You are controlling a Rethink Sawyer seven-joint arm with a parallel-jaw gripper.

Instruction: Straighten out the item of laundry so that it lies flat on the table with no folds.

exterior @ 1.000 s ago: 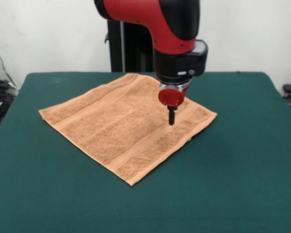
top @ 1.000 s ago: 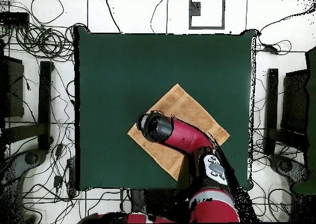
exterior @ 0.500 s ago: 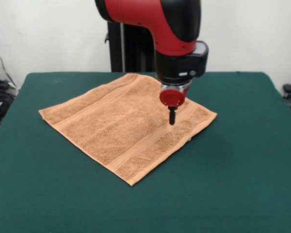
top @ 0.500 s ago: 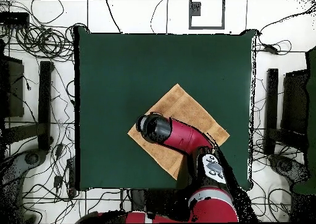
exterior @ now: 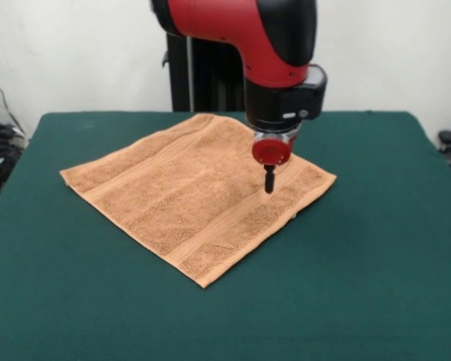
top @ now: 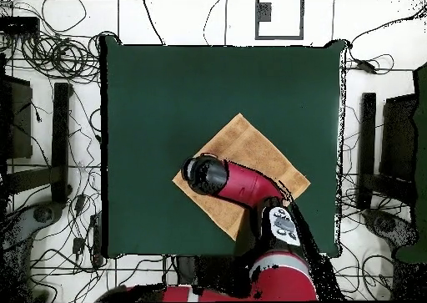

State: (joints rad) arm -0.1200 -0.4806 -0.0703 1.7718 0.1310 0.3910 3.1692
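- The towel [exterior: 195,195] lies spread flat on the table [exterior: 376,263], turned like a diamond, with no folds showing; woven bands run near its hems.
- From overhead it sits toward the table's lower middle, and the arm [top: 242,183] covers part of it.
- The gripper [exterior: 269,180] hangs just above the towel's right corner area, pointing straight down.
- Its black tip looks like one narrow stub, the jaws together with nothing between them.

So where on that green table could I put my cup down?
Plenty of bare table: the whole strip in front of the towel, and both sides of it. Only the towel's patch is crowded, with the gripper hanging over its right corner.
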